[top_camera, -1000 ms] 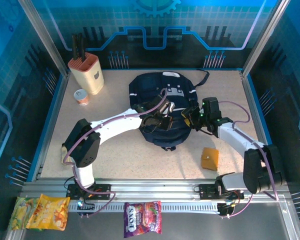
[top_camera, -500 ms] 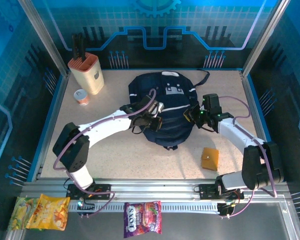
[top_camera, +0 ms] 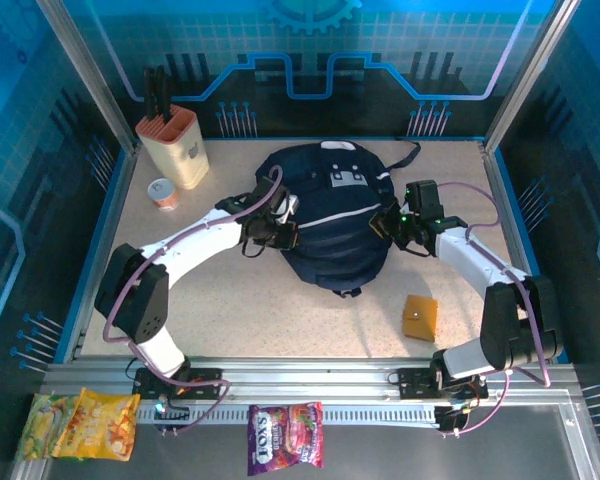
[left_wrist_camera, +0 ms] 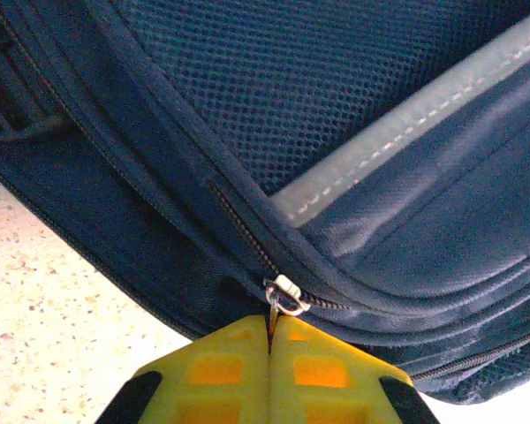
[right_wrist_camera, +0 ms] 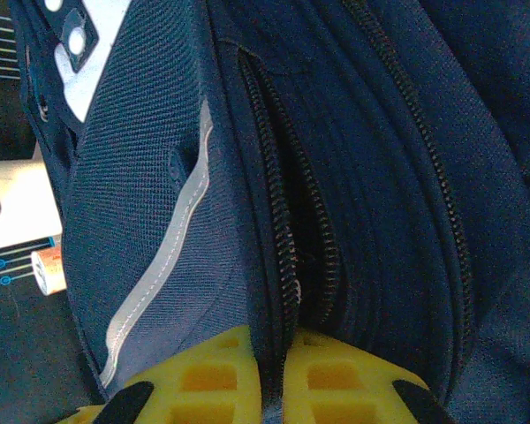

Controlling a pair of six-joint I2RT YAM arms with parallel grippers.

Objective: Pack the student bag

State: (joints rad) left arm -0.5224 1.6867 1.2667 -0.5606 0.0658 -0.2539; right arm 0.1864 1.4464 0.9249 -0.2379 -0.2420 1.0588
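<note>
On the table (top_camera: 280, 310) lies one student bag (top_camera: 330, 225); left fingers (left_wrist_camera: 216, 371) pinch its zipper pull (left_wrist_camera: 284, 296), right fingers (right_wrist_camera: 208, 380) clamp its fabric.

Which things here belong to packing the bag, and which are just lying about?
Job: bag; zip pull, pinched by left gripper; right gripper, clamped on the bag's zip edge.
Lying about: knife block; tub; orange box; snack packets at the near rail.

Zip pull (left_wrist_camera: 281, 299) seems mostly hidden between left fingers (left_wrist_camera: 216, 371).
</note>
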